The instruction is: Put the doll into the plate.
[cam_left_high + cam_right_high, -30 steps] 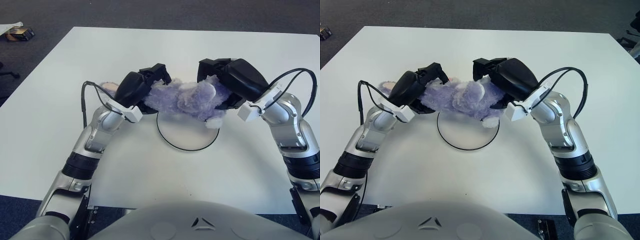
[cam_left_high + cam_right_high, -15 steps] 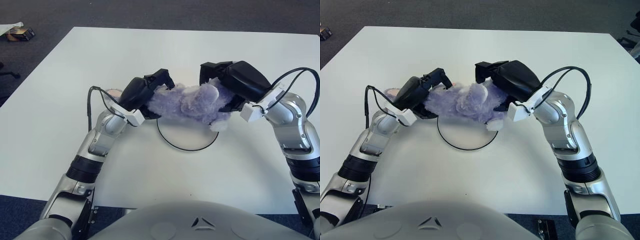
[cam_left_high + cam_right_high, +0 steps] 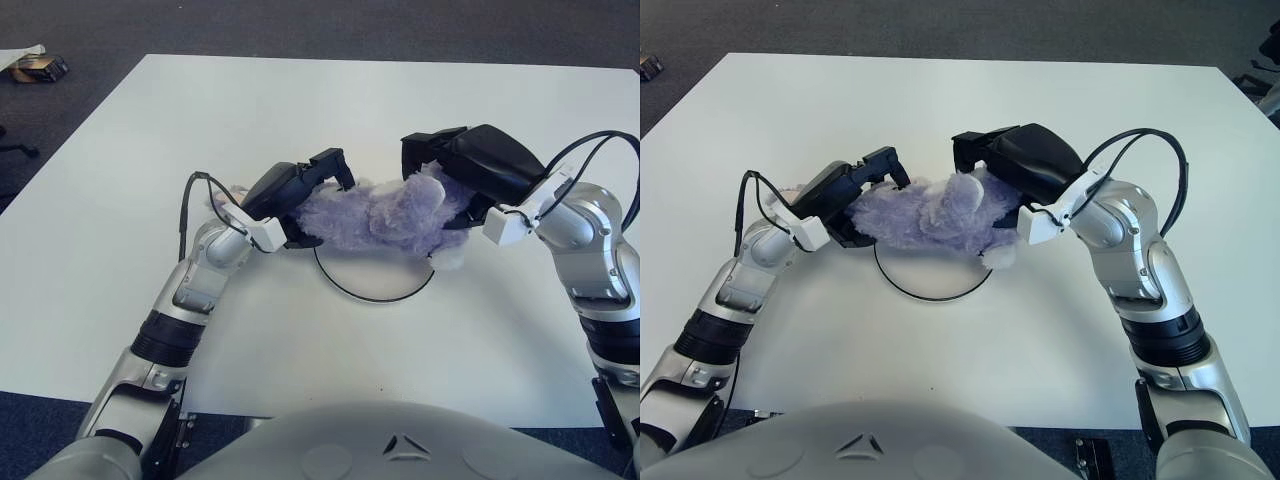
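A fluffy purple doll (image 3: 375, 212) lies stretched sideways over the far part of a white plate with a dark rim (image 3: 375, 294) in the middle of the white table. My left hand (image 3: 300, 195) grips the doll's left end, with its fingers curled over the fur. My right hand (image 3: 455, 175) clasps the doll's right end from the right side. One white foot of the doll (image 3: 449, 259) hangs down at the plate's right rim. The near half of the plate shows bare below the doll.
The white table (image 3: 330, 110) stretches wide behind and to both sides of the plate. Dark carpet surrounds it. A small box (image 3: 38, 67) lies on the floor at the far left. Cables loop from both wrists.
Both hands have lowered the doll toward the plate and shifted slightly right. The left hand has tilted flatter, and the doll now sits lower over the plate's far rim.
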Motion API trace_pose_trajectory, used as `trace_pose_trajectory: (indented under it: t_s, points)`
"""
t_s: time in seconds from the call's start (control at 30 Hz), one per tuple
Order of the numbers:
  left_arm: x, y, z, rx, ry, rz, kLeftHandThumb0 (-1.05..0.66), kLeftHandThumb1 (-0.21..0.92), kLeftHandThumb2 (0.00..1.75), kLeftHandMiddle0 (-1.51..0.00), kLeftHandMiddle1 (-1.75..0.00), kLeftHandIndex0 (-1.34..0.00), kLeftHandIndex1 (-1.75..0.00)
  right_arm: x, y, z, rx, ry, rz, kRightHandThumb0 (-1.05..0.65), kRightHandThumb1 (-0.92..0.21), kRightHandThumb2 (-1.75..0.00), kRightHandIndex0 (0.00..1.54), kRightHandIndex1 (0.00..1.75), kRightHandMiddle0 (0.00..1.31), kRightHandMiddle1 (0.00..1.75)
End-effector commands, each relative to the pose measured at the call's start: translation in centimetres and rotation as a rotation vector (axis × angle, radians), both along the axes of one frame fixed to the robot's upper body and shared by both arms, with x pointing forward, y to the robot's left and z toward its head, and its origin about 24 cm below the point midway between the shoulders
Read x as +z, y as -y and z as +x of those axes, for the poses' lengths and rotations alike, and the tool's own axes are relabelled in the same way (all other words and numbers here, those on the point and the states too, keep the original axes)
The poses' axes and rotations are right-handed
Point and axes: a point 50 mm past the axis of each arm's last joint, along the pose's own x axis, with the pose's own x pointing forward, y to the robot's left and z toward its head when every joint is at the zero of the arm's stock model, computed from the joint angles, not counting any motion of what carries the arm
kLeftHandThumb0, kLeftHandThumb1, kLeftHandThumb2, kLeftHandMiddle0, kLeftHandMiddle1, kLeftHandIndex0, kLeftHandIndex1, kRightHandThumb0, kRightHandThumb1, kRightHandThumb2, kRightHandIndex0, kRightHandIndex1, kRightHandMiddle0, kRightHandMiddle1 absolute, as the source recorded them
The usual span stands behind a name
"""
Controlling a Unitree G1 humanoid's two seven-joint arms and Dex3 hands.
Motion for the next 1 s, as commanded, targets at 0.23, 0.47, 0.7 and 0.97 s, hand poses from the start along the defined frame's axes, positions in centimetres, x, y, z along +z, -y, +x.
trace_pose_trajectory:
  t_s: [0.23, 0.47, 0.7, 0.97]
  points:
    - [0.1, -0.1, -0.4, -0.018, 0.001, 0.106, -0.84, 0.66, 0.78, -1.14, -1.75, -0.74, -1.75, 0.9, 1.5, 0.5, 0.064, -0.107, 0.072, -0.69, -0.53, -0.79, 0.23, 1.75, 0.11, 1.6]
    - [0.2, -0.2, -0.4, -0.03, 0.013, 0.077, -1.03, 0.9, 0.5, -1.12, -1.75, -0.75, -1.75, 1.5, 1.9, 0.5, 0.108, -0.167, 0.069, -0.79, -0.57, -0.68, 0.03, 1.52, 0.01, 1.35]
    - [0.1, -0.3, -0.3, -0.036, 0.045, 0.024, -1.04, 0.92, 0.6, -1.08, -1.75, -0.69, -1.75, 1.8, 2.0, 0.7, 0.145, -0.215, 0.05, -0.8, -0.61, -0.64, 0.02, 0.92, 0.0, 1.02]
    - [0.0, -0.5, -0.1, -0.044, 0.1, -0.007, -0.92, 0.92, 0.7, -1.04, -1.75, -0.45, -1.75, 2.0, 2.7, 1.1, 0.175, -0.312, 0.069, -0.86, -0.63, -0.58, 0.0, 0.55, 0.0, 0.83]
